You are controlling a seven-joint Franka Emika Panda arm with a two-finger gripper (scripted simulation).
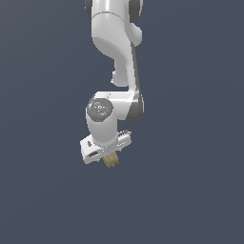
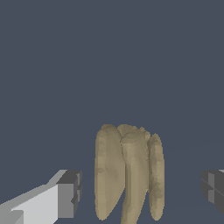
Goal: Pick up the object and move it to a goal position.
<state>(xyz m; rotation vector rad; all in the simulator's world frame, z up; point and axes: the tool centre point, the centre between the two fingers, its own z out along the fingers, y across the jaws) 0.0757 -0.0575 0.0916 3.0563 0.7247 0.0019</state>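
The object (image 2: pixel 129 175) is a tan-brown ridged chunk made of long lumpy lobes. In the wrist view it stands between the two dark fingertips of my gripper (image 2: pixel 142 190), with a clear gap on each side, so the gripper is open and not touching it. One finger (image 2: pixel 70 192) is nearer to it than the other finger (image 2: pixel 213 189). In the exterior view the object (image 1: pixel 111 161) pokes out just beneath the white hand of the gripper (image 1: pixel 110 156), and the hand hides its upper part. The fingers themselves are hard to make out there.
A flat, plain dark blue-grey surface (image 1: pixel 190 190) fills both views. The white arm (image 1: pixel 119 57) reaches in from the exterior view's top. No other objects or goal marker show.
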